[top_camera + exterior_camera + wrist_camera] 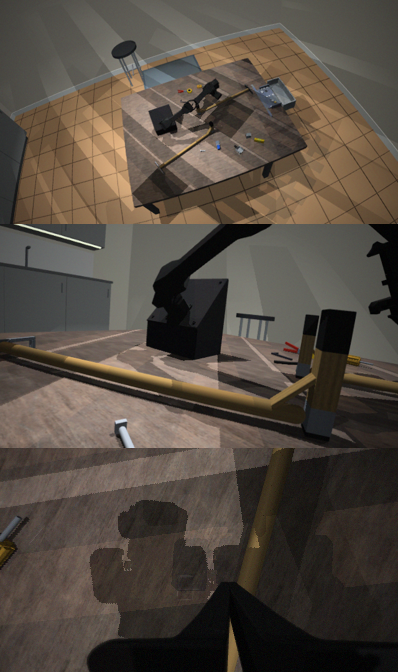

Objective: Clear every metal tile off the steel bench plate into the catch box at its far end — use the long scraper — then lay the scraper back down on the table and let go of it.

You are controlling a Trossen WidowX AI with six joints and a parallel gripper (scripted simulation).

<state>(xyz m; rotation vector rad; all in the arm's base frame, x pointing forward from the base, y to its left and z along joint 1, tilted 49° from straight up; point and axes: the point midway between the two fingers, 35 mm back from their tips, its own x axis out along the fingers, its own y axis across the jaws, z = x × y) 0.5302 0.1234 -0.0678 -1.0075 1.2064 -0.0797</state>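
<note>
The steel plate (265, 100) lies at the table's right edge, with several small metal tiles on it; the grey catch box (290, 104) adjoins its far side. One scraper (227, 99) (370, 382) (265, 523) lies with its dark head near the plate. Another scraper (186, 149) (124, 376) lies nearer the front, its metal head at the left. Each has an upright block at its grip end. My gripper (219, 96) (227, 588) is shut and empty, above the first scraper's handle, which passes beneath the fingertips in the wrist view. The tips' exact height is unclear.
Red pliers (180, 91), a yellow tape roll (189, 91) and a yellow-handled tool (199, 86) (6, 552) lie at the back. A bolt (203, 150) (125, 435), a blue tool (218, 146), a metal clamp-like part (239, 150), a small grey block (248, 135) and a yellow piece (259, 140) lie in front.
</note>
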